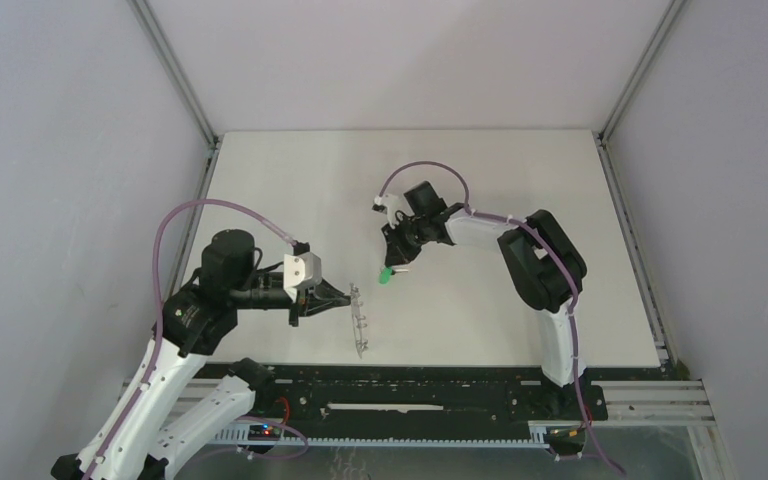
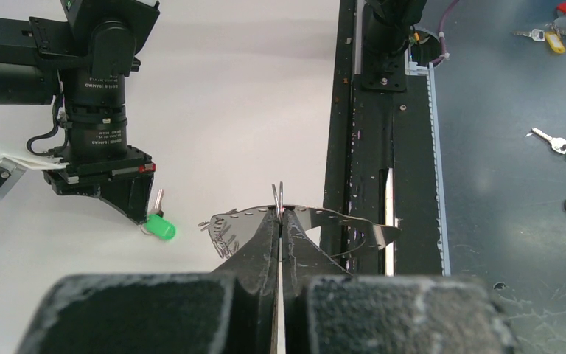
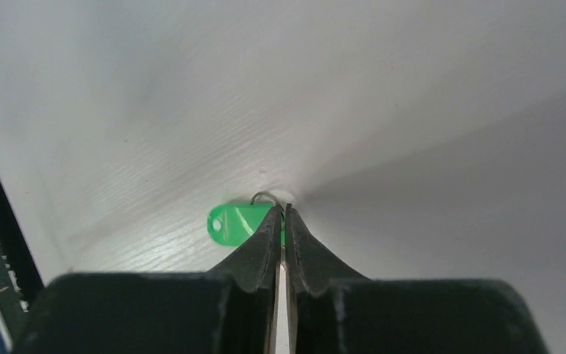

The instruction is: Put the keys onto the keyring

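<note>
The left gripper (image 1: 348, 297) is fully closed and pinches the keyring (image 1: 361, 322) at its rim. The band stands on edge and runs out to both sides of the fingers. In the left wrist view, one small wire loop rises just above the fingertips. The keyring hangs above the table; it is close to the near edge, in front of the left arm. The right gripper (image 1: 397, 262) points down near the middle of the table. Its jaws are narrow, almost together, and they close on the green key (image 1: 386, 274) at its thin metal part. The green head lies at the fingertips, low on the table surface. The green key is near the keyring, but they do not touch.
</note>
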